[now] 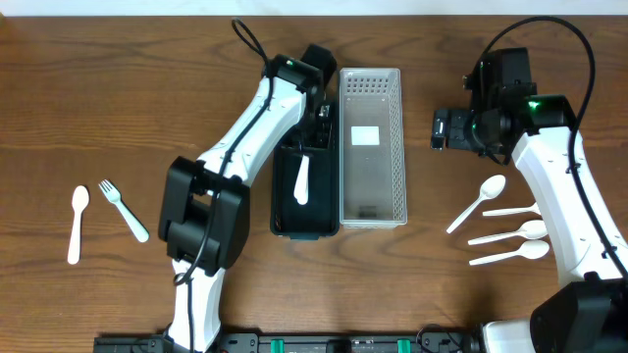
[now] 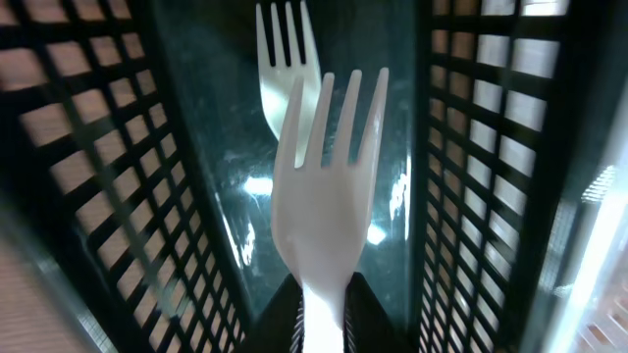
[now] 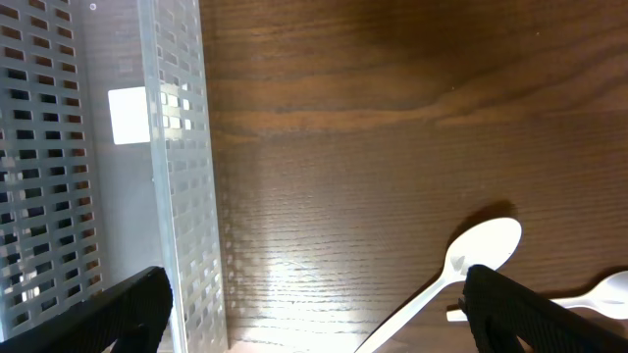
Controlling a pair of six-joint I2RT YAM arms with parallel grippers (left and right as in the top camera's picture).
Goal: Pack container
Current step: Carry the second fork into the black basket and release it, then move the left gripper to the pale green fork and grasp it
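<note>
- The left gripper (image 2: 324,316) is down inside the black basket (image 1: 320,222), clenched on the handle of a white fork (image 2: 324,196) — tines pointing away from the wrist camera.
- Just past it a second fork (image 2: 286,61) lies flat on the basket's glossy floor, partly covered by the held one.
- The basket's lattice walls stand close on both sides of the held fork.
- The gray basket (image 1: 396,147) sits touching the black one's right side, with only a white label (image 1: 366,135) on its floor.
- The right gripper (image 3: 314,309) hangs over bare table (image 1: 98,108) just right of the gray basket, jaws spread wide and holding nothing.
- Near it lies a white spoon (image 3: 471,257); three more white utensils (image 1: 510,233) lie beside that one.
- Well apart at the table's left edge lie a loose spoon (image 1: 78,224) and a loose fork (image 1: 125,210).
</note>
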